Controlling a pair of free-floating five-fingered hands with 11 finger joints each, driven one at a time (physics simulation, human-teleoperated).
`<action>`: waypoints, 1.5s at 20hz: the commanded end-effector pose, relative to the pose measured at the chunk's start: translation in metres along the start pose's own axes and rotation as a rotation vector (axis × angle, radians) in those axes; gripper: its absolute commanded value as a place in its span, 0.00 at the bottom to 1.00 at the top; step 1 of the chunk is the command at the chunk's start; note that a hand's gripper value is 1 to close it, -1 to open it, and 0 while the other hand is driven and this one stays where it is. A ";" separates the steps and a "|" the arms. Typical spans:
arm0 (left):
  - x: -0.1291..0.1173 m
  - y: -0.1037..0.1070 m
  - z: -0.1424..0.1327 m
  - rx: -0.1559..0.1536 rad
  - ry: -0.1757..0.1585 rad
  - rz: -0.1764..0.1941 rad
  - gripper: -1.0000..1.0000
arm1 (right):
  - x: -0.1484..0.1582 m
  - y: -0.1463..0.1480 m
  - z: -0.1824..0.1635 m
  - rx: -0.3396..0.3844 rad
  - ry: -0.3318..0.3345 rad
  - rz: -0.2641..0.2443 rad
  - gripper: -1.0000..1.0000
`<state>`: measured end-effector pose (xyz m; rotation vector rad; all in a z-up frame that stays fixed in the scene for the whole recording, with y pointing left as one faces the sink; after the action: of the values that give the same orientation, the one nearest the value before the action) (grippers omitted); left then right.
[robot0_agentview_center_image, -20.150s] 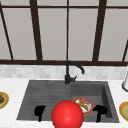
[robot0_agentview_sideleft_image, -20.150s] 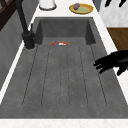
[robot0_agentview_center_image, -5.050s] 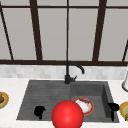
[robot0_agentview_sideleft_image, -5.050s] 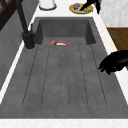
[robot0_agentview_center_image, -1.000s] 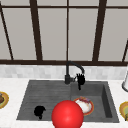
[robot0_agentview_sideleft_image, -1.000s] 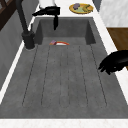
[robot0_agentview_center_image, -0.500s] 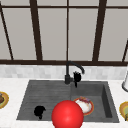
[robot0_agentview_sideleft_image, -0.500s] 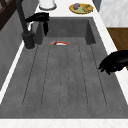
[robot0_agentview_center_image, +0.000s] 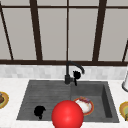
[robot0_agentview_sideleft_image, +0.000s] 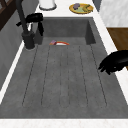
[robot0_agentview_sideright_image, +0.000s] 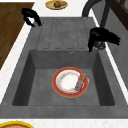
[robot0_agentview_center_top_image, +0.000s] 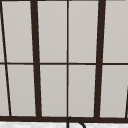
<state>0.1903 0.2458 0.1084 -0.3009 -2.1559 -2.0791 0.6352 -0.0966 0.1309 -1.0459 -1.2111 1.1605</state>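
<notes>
My right hand (robot0_agentview_center_image: 76, 74) hangs beside the black faucet (robot0_agentview_center_image: 67, 75), fingers stretched toward the wall, holding nothing. The left side view has this hand (robot0_agentview_sideleft_image: 35, 18) just right of the faucet (robot0_agentview_sideleft_image: 25, 25). From the right it (robot0_agentview_sideright_image: 103, 36) hovers over the basin's back edge by the faucet base. My left hand (robot0_agentview_center_image: 39, 111) idles open at the drainboard's front edge, nothing in it, also seen as the left hand (robot0_agentview_sideleft_image: 115, 62) and the left hand (robot0_agentview_sideright_image: 30, 14). A red-rimmed white plate (robot0_agentview_sideright_image: 66, 82) lies in the basin with a small packet (robot0_agentview_sideright_image: 80, 82) on its rim. A red ball (robot0_agentview_center_image: 67, 115) sits at the sink's front.
The ribbed drainboard (robot0_agentview_sideleft_image: 65, 75) fills the sink's left half. Yellow plates with food stand on the counter, one at the left (robot0_agentview_center_image: 2, 98) and one at the right (robot0_agentview_center_image: 124, 109). A white container (robot0_agentview_center_image: 125, 82) stands at the back right. A window (robot0_agentview_center_top_image: 67, 60) rises behind the faucet.
My right hand came from the sink's right side to the faucet, and in the last second it edged closer to the spout. The left hand, plate and ball stayed put.
</notes>
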 end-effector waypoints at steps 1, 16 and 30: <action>0.000 0.000 0.000 0.000 0.000 0.000 0.50 | 0.000 0.005 -0.014 0.124 0.017 0.010 0.00; 0.000 0.000 0.000 0.000 0.000 0.000 0.50 | 0.048 0.008 -0.017 0.140 0.170 0.266 1.00; 0.000 0.000 0.000 0.000 0.000 0.000 0.50 | 0.006 0.009 -0.036 0.339 -0.067 0.167 1.00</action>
<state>0.1903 0.2458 0.1084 -0.3009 -2.1559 -2.0791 0.6720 -0.0700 0.1411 -0.9027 -0.9553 1.5069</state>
